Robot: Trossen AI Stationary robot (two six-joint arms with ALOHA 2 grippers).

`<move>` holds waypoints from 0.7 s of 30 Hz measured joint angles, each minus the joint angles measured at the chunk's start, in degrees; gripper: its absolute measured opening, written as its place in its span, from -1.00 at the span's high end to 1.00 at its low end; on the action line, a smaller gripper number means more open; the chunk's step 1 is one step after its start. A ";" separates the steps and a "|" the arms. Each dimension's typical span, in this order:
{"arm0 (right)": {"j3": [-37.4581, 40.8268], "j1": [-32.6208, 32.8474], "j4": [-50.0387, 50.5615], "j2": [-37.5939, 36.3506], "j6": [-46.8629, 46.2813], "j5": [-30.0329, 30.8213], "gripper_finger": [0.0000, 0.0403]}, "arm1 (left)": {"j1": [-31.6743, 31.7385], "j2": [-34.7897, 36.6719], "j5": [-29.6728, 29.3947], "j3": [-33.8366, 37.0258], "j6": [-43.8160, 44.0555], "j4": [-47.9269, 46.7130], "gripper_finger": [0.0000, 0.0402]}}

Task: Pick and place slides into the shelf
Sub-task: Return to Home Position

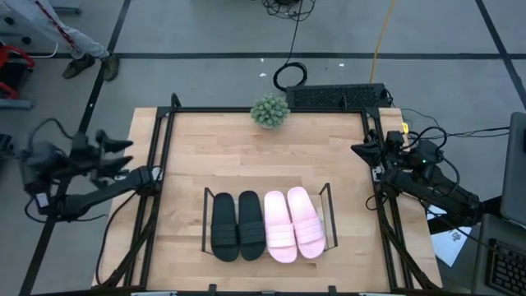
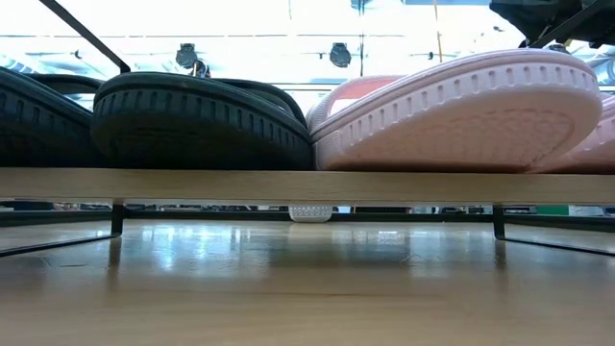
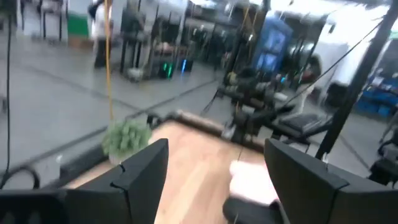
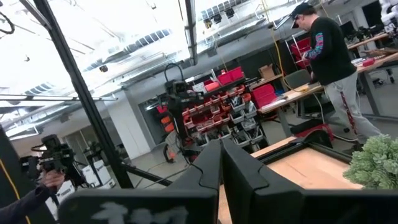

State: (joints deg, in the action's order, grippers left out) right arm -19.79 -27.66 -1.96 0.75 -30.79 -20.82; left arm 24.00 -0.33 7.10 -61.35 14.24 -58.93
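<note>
All the slides sit side by side on the shelf (image 1: 329,215), soles down on its panel. The black pair (image 1: 237,226) is on the left and the pink pair (image 1: 292,224) on the right. The low view shows a black sole (image 2: 202,120) and a pink sole (image 2: 461,106) resting on the shelf's panel edge (image 2: 307,185). My left gripper (image 1: 122,156) is open and hovers beyond the table's left edge; its wrist view (image 3: 214,146) looks across the table. My right gripper (image 1: 362,150) is shut (image 4: 221,149) and hovers at the table's right edge. Neither is near the slides.
A small green plant (image 1: 269,111) stands at the far edge of the table. A black box with cables (image 1: 337,96) lies just beyond it. A black metal frame (image 1: 164,164) runs around the table. A person (image 4: 326,56) stands in the room behind.
</note>
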 joint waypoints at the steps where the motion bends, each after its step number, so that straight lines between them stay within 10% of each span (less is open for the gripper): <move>1: -0.02 0.02 0.00 0.00 0.00 -0.02 0.98 | 0.64 -0.03 0.64 1.74 0.28 0.43 -0.33; 21: -0.02 0.00 0.02 0.00 -0.16 -0.42 0.98 | 3.12 0.08 18.95 33.19 9.94 38.26 -0.33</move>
State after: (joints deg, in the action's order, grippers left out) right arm -19.81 -27.66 -1.93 0.75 -30.95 -21.23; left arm 27.12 -0.25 26.05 -28.16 24.18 -20.67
